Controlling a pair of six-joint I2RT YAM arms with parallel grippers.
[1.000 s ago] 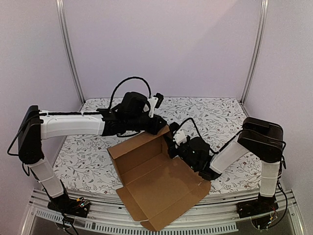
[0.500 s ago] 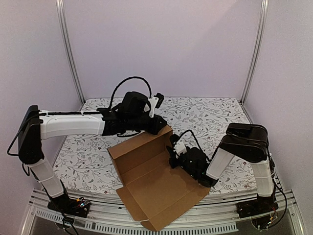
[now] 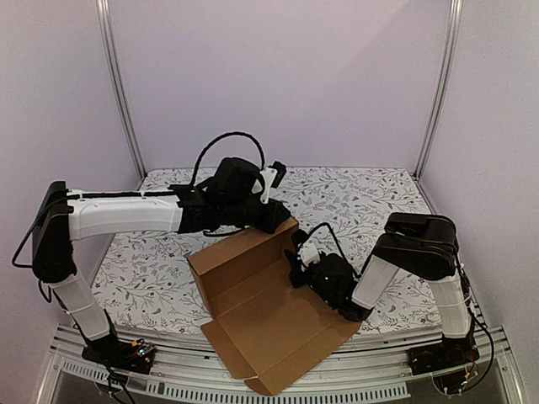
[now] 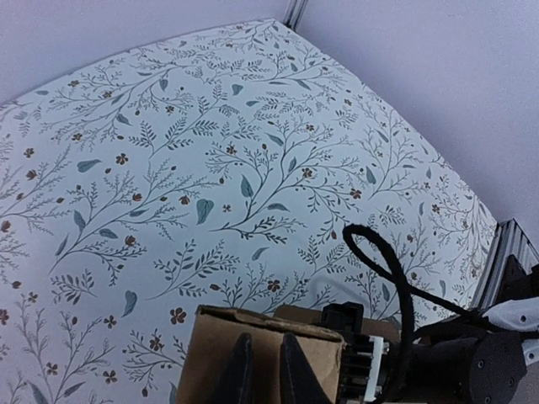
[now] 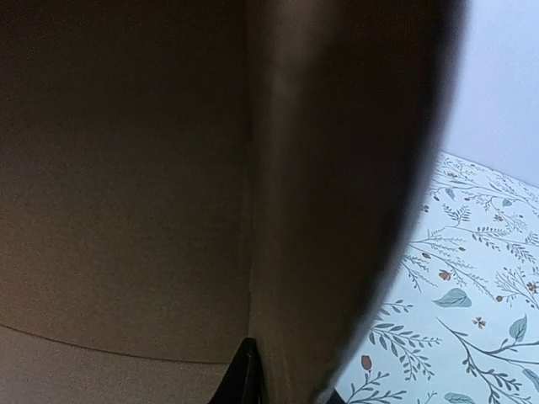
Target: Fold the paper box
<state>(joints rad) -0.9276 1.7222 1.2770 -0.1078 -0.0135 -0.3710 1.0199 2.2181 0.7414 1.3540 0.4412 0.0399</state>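
Observation:
The paper box [image 3: 269,328] is a brown cardboard sheet lying near the table's front edge, its far wall standing up. My left gripper [image 3: 282,220] sits at the top right corner of that raised wall. In the left wrist view its fingers [image 4: 242,370] stand almost together against the cardboard [image 4: 210,353], shut on it. My right gripper [image 3: 295,257] is at the wall's right end. In the right wrist view a side flap [image 5: 337,210] runs between the jaws of the right gripper [image 5: 282,387]; one finger [image 5: 248,374] shows only as a small tip.
The floral tablecloth [image 3: 370,194] stretches behind and to both sides of the box. Metal frame posts [image 3: 118,84] and pale walls close in the back. The right arm's black cable [image 4: 379,252] loops just beyond the held corner.
The right arm has drawn in to the left, its elbow folding up, and its gripper has closed on the box's side flap. The left arm and raised wall have barely shifted.

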